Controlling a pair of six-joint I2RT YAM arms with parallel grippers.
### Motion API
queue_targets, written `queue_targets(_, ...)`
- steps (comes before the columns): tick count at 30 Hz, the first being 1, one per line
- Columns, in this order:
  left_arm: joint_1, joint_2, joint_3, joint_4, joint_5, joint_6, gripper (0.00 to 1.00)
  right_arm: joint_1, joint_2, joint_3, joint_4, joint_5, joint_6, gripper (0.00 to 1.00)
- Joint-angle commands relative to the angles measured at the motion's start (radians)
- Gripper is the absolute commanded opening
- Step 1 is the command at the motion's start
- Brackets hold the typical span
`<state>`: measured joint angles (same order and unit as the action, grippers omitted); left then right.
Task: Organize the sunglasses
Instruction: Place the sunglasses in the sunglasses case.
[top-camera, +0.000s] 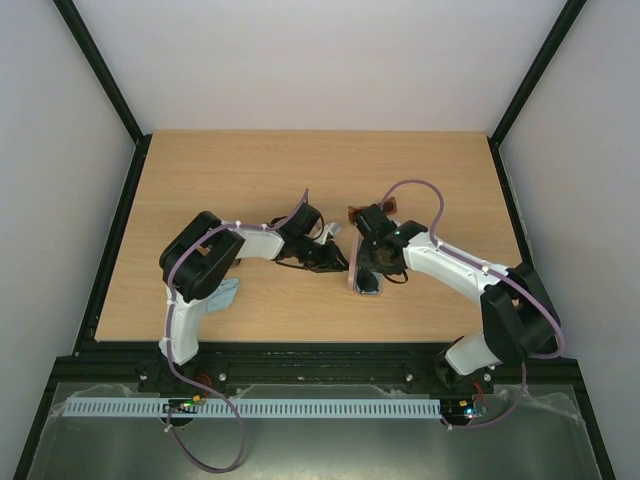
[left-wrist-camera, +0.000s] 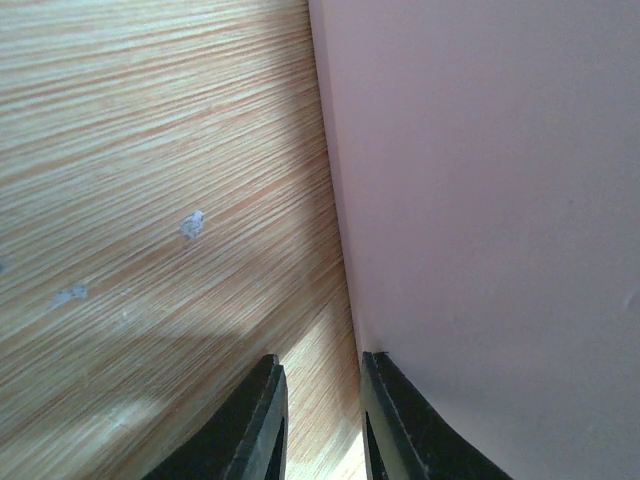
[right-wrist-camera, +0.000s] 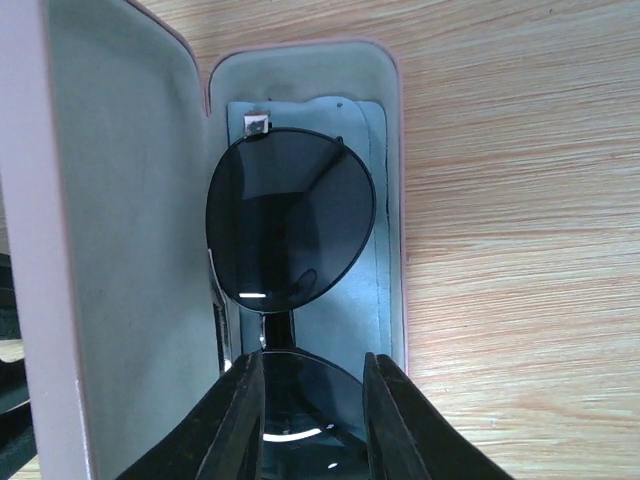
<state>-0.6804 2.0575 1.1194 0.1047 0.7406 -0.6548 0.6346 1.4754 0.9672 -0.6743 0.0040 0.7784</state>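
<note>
Black wire-framed sunglasses (right-wrist-camera: 290, 220) with dark lenses lie inside an open pink case (right-wrist-camera: 396, 200) lined in pale green. The case lid (right-wrist-camera: 120, 200) stands upright on the left of the right wrist view. My right gripper (right-wrist-camera: 305, 362) hangs just over the nearer lens, open, with nothing pinched between its fingers. From above, the case (top-camera: 366, 286) sits mid-table under the right gripper (top-camera: 372, 268). My left gripper (left-wrist-camera: 320, 362) is open over bare wood, and its right finger rests against the outside of the pink lid (left-wrist-camera: 480, 200). From above, the left gripper (top-camera: 335, 262) is just left of the case.
A reddish-brown object (top-camera: 388, 208) peeks out behind the right wrist; I cannot tell what it is. A light blue cloth (top-camera: 226, 295) lies by the left arm's elbow. The wooden table (top-camera: 200, 180) is bounded by black frame posts and white walls.
</note>
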Motion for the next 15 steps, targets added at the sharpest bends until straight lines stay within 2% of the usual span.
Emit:
queue_targets(1,-0.008,0.0,0.016,-0.031,-0.001,0.017,0.25,-0.001,-0.009,-0.036,0.058,-0.009,-0.005,0.28)
queue_targets(8,-0.008,0.002,0.029,-0.047,-0.004,0.02,0.25,-0.001,0.016,-0.058,0.181,-0.04,-0.022,0.34)
queue_targets(11,-0.007,0.001,0.03,-0.052,-0.007,0.021,0.25,-0.001,0.026,-0.062,0.213,-0.055,-0.027,0.33)
queue_targets(15,-0.008,0.001,0.03,-0.058,-0.01,0.021,0.25,-0.001,0.035,-0.081,0.236,-0.08,-0.027,0.28)
